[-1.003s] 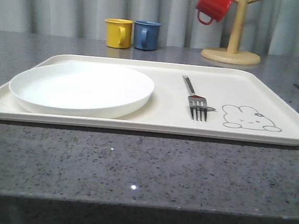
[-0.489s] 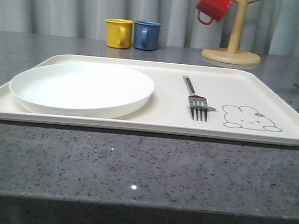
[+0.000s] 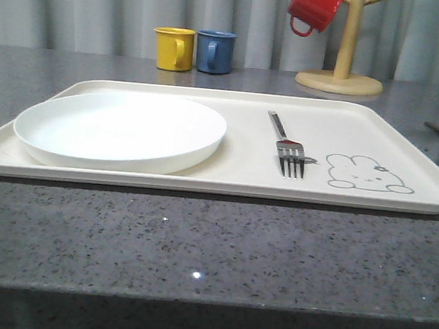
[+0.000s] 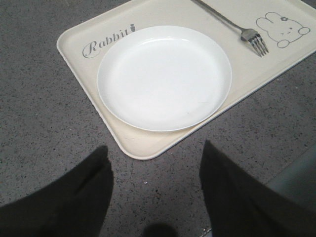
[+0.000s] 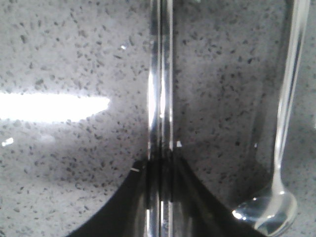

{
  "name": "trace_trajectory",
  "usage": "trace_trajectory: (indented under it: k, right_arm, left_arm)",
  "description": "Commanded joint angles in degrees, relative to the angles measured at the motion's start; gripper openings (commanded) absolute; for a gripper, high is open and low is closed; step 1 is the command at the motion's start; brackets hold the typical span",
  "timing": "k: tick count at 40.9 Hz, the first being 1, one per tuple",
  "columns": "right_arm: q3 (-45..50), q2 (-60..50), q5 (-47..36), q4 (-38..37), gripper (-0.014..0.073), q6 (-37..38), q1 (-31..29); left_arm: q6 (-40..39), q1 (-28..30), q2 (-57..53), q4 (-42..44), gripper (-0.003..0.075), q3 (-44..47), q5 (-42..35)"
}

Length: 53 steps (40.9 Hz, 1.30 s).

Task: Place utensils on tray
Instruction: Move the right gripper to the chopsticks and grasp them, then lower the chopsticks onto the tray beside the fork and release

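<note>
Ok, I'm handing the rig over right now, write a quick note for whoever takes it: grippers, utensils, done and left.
Left gripper: open, holding nothing, above the counter near the tray corner by the plate.
Right gripper: shut on the chopsticks, which lie along the counter off the tray.
Fork: on the tray, beside the rabbit drawing. Done.
Spoon: on the counter next to the chopsticks.
Left: carry the chopsticks to the tray, then the spoon.

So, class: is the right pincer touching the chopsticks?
Touching. The right wrist view shows the right pincer with its dark fingers closed against both sides of the chopsticks, no gap between.
</note>
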Motion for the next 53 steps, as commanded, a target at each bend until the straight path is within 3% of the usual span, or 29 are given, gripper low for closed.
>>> trace_trajectory:
  k: [1, 15, 25, 35, 43, 53]
  right_arm:
    - [-2.4, -2.2, 2.0, 1.5, 0.0031, -0.6, -0.3]
    - [-6.6, -6.0, 5.7, 15.2, 0.0031, -0.6, 8.7]
    - [-4.8, -4.2, -2.5, 23.8, 0.0055, 6.5, 13.1]
    - [-4.6, -0.6, -5.4, 25.0, 0.0114, 9.5, 14.3]
    - [-4.6, 0.8, -4.5, 25.0, 0.0231, 9.5, 14.3]
    - [-4.7, -3.8, -5.5, 20.7, 0.0242, 6.3, 14.3]
  left_arm:
    - [-0.6, -0.3, 0.1, 0.1, 0.0389, -1.5, -3.8]
    - [-0.6, -0.3, 0.1, 0.1, 0.0389, -1.5, -3.8]
    - [-0.6, -0.3, 0.1, 0.1, 0.0389, -1.5, -3.8]
    - [-0.6, -0.3, 0.1, 0.1, 0.0389, -1.5, -3.8]
    - [-0.6, -0.3, 0.1, 0.1, 0.0389, -1.5, -3.8]
    - [-0.6, -0.3, 0.1, 0.1, 0.0389, -1.5, -3.8]
